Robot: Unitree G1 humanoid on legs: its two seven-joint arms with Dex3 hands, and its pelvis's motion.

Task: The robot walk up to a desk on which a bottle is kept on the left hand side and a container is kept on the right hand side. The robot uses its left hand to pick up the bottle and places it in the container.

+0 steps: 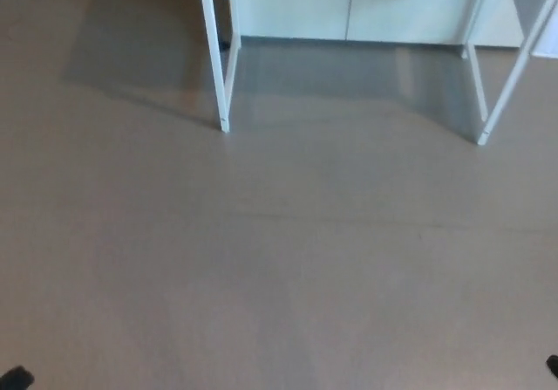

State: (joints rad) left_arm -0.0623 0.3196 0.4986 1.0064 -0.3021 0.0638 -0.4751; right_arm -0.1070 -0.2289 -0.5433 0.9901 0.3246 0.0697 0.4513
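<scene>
Neither the bottle nor the container shows in the head view; the desk's top is out of the picture. Only the desk's white legs reach down from the top edge: the left front leg (216, 67) and the right front leg (514, 71), with thinner rear legs behind them. A small black tip of my left hand (16, 378) peeks in at the bottom left corner. A smaller black tip of my right hand (552, 366) sits at the bottom right edge. Too little of either hand shows to judge its state.
Grey-brown floor (279, 259) fills most of the picture. White cabinet fronts (349, 6) with dark handles stand behind the desk legs. The desk casts a shadow on the floor at upper left.
</scene>
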